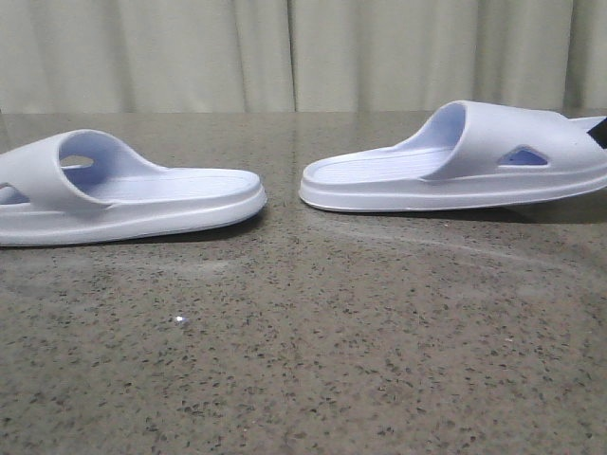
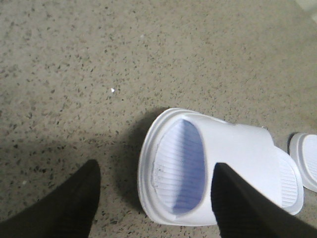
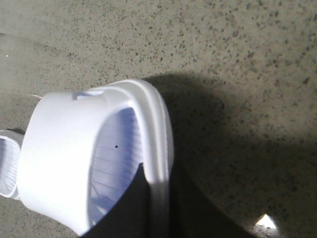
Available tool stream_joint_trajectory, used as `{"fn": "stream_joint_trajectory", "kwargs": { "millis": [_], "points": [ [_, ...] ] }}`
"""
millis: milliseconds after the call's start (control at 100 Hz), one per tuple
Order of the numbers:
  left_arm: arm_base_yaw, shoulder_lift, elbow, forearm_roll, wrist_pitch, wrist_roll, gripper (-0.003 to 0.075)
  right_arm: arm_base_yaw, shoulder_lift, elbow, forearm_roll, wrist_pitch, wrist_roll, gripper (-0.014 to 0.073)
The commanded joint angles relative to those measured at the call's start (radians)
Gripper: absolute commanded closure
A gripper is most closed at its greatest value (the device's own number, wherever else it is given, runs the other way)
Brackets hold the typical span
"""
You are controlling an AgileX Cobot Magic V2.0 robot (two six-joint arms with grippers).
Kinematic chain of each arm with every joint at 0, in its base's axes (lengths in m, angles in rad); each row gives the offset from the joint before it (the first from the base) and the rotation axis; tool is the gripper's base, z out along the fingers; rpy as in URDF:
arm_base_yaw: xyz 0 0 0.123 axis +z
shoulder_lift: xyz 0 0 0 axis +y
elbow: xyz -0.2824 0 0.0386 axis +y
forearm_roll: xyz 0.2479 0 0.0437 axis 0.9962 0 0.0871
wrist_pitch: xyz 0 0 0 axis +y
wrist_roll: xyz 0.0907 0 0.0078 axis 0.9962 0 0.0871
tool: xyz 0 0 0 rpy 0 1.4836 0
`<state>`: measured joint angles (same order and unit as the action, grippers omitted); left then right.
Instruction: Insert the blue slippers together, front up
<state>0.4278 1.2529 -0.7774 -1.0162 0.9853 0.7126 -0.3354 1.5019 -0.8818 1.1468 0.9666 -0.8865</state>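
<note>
Two pale blue-white foam slippers are seen on a speckled grey-brown stone table [image 1: 313, 360], with a pale curtain [image 1: 285, 52] hung behind it. In the front view, the left slipper [image 1: 123, 194] is laid flat at the left edge of the table, its wide strap towards the left and its open end pointed to the middle. A part of a side cutout is seen at the picture's left border.

The left gripper [image 2: 153, 198] is seen only in the left wrist view. Its two dark fingers [image 2: 69, 208] are spread wide apart, so the claw is released and nothing is held. One finger is shown over the bare table beside the left slipper; the other is shown over the slipper's strap, though contact cannot be judged.

A clear gap of table is left between the two slippers. The right slipper [image 1: 455, 161] is placed at the right, a little farther back, with its open end towards the middle and its triangular side cutout faced to the camera. Its far right end appears slightly raised off the table.

In the right wrist view, the rim of the right slipper is passed between the dark fingers [image 3: 124, 213] of the right gripper [image 3: 158, 208], one inside the slipper and one outside its sole, so the claw is clenched on that slipper.
</note>
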Motion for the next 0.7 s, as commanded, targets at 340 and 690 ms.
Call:
{"fn": "stream_joint_trajectory", "kwargs": {
  "millis": [340, 690],
  "points": [
    [-0.037, 0.128, -0.033, -0.120, 0.082, 0.141, 0.0296, -0.006, -0.041, -0.019, 0.032, 0.034, -0.019, 0.0694],
    [-0.065, 0.236, -0.062, -0.158, 0.100, 0.204, 0.0297, -0.006, -0.041, -0.019, 0.032, 0.030, -0.023, 0.0694]
  ]
}}
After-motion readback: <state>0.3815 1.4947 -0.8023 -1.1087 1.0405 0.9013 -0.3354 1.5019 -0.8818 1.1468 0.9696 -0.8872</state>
